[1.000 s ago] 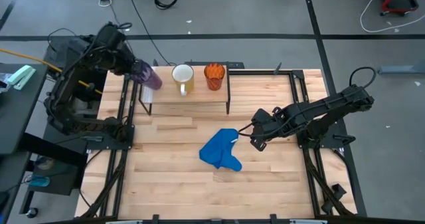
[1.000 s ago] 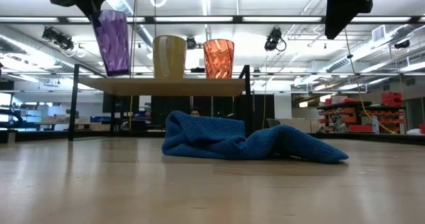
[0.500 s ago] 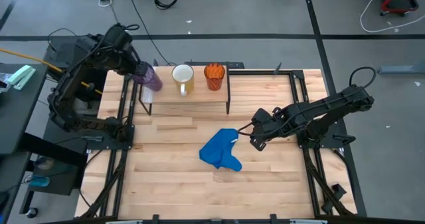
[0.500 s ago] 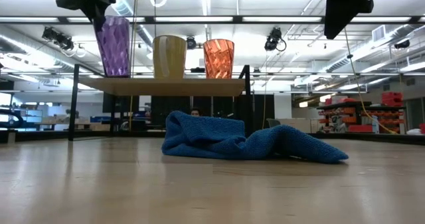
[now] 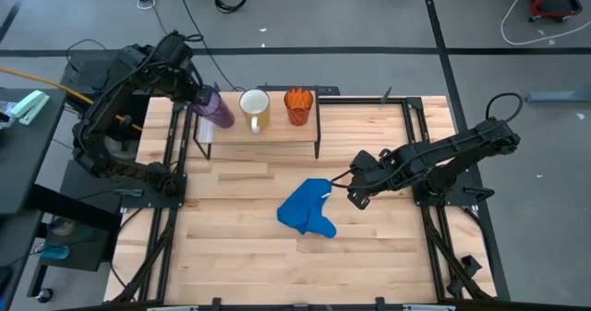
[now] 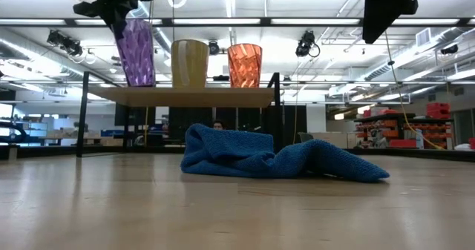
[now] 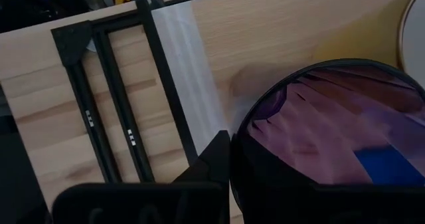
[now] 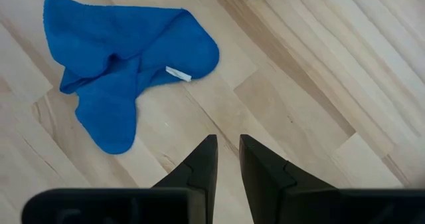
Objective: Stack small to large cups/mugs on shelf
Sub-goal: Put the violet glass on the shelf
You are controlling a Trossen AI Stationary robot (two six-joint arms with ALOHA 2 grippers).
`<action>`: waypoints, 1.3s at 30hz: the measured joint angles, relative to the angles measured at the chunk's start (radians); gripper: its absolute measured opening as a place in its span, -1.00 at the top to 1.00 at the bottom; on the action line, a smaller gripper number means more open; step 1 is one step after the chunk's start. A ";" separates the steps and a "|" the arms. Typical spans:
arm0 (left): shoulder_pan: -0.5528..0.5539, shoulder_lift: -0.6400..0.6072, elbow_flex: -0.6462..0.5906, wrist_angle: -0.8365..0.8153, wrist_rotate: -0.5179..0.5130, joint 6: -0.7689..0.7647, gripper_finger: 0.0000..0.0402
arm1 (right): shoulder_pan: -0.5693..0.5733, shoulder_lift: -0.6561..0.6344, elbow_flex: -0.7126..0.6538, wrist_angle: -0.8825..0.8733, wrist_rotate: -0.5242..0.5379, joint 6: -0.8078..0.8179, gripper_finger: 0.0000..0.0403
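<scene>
Reaching arm: the left gripper point(image 5: 198, 97) hung over the shelf's white-strip end, its arm bent in from the table's far left corner, fingers clamped on the rim of the purple tumbler point(image 5: 214, 109).
Left wrist view: one dark finger point(image 7: 214, 163) sat outside the tumbler's rim; the mate was visible inside the mouth.
Purple tumbler: on or just above the shelf point(image 6: 185, 95) at its left end in the low view, mouth up, long axis leaning slightly with the top tipped away from the white mug point(image 5: 255, 107); whether its base fully touched the board could not be told.
White mug: upright in the middle of the shelf, mouth up, handle pointing toward the table's near side.
Orange cup point(image 5: 297, 104): upright at the other end of the shelf, just beside the mug, mouth up.
Contents: nothing could be made out inside the mug or the cups.
Waiting arm: the right gripper point(image 8: 227, 159) hovered well above the bare tabletop point(image 5: 369, 246) near the blue cloth point(image 5: 307, 210), fingers parted a little and holding nothing.
Blue cloth: crumpled on the tabletop, in front of the shelf.
</scene>
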 joint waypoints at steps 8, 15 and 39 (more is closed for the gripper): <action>0.000 0.000 -0.002 -0.007 -0.012 0.024 0.88 | 0.000 0.000 0.000 0.000 0.000 0.001 0.65; 0.000 0.005 -0.007 -0.017 -0.014 0.036 0.69 | 0.000 0.000 0.000 0.000 0.000 0.001 0.65; 0.000 -0.003 0.026 -0.009 -0.048 0.058 0.46 | 0.000 0.000 0.000 0.000 0.000 0.001 0.65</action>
